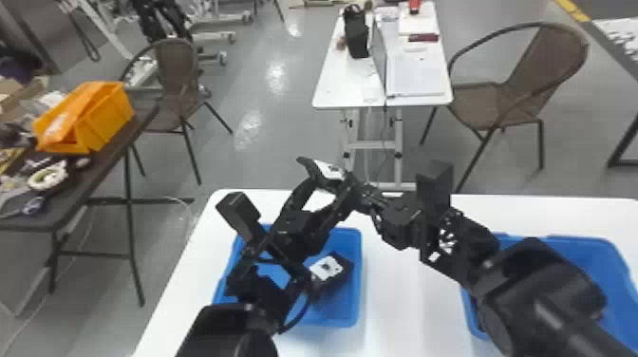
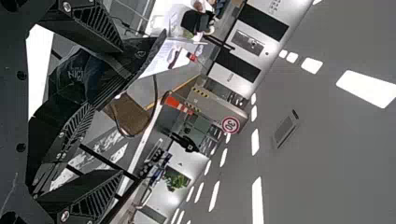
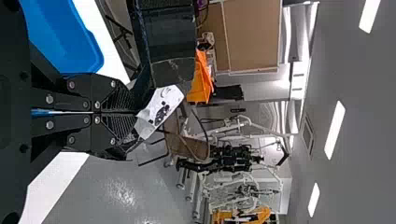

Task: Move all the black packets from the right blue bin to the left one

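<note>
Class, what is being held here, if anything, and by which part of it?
A black packet, held by the right gripper at one edge, beside its white label.

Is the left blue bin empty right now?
No, a black packet with a white label lies inside the left blue bin.

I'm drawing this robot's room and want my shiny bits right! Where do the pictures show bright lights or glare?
Head view: white shiny patches on the grey floor; left wrist view: the ceiling lights glow plain white; right wrist view: more ceiling lights glow white, and the floor has a speckled shiny patch.
</note>
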Robot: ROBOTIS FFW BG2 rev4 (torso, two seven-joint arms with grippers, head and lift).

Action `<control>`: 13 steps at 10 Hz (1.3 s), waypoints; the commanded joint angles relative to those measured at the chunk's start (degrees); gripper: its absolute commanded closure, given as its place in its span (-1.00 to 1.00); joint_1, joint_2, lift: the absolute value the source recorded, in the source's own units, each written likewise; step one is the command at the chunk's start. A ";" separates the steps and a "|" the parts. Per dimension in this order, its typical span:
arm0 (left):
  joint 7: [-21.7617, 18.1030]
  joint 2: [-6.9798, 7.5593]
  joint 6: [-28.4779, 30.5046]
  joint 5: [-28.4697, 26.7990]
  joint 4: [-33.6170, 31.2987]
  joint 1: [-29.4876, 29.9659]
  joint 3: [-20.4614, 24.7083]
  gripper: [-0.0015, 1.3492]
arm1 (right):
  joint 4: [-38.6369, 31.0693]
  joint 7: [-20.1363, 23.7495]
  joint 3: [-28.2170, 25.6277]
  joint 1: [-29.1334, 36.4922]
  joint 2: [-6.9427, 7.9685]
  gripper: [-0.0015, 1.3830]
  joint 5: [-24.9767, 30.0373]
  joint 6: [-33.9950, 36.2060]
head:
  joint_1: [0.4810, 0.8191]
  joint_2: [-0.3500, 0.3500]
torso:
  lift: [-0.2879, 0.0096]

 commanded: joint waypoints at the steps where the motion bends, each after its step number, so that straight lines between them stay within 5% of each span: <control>1: 0.31 0.00 1.24 0.00 0.21 -0.04 0.01 -0.85 | 0.03 0.00 1.46 -0.84 -0.31 0.62 -0.48 -0.16 | 0.27 0.58 | 0.94; 2: 0.92 0.09 2.83 -0.18 -0.05 0.05 0.10 -0.82 | 0.03 0.00 1.55 -0.75 -0.31 0.62 -0.57 -0.16 | 0.27 0.58 | 0.94; 3: 2.59 0.09 6.78 -0.27 -1.02 0.32 0.10 -0.14 | -0.15 0.09 1.55 -0.66 -0.49 0.62 -0.66 -0.16 | 0.27 0.59 | 0.94; 4: 6.81 0.44 10.39 -0.18 -3.48 1.37 0.18 0.83 | 0.12 0.00 1.55 -0.57 -0.49 0.62 -1.36 -0.25 | 0.27 0.59 | 0.94; 8: 9.71 0.79 -3.68 -5.19 -3.12 3.22 -1.13 0.80 | 0.47 0.00 2.43 -0.92 -0.66 0.62 -1.36 -1.21 | 0.27 0.64 | 0.94; 13: 11.91 0.97 -9.92 -4.48 -2.07 4.27 -2.01 0.80 | 0.56 0.00 2.43 -0.84 -0.66 0.62 -1.10 -1.92 | 0.27 0.71 | 0.94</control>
